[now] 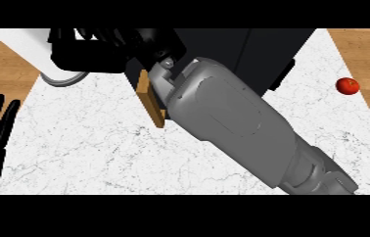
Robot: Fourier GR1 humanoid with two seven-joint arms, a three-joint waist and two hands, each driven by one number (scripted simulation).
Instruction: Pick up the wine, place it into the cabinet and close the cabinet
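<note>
A wide white cylinder with a grey rim stands at the upper left, partly hidden by my right hand [108,47]. That black hand is beside the cabinet, and its grey forearm crosses the view from the lower right. The dark cabinet [239,50] stands at the back centre. Its wooden door [153,101] is swung open and seen edge-on beside my wrist. The cabinet's inside is hidden by the arm. My left hand [7,126] rests at the left edge, only straight black fingers showing.
A red apple [347,85] lies on the white marble counter [86,148] at the far right. The counter's left and right edges give way to wooden floor at the upper corners.
</note>
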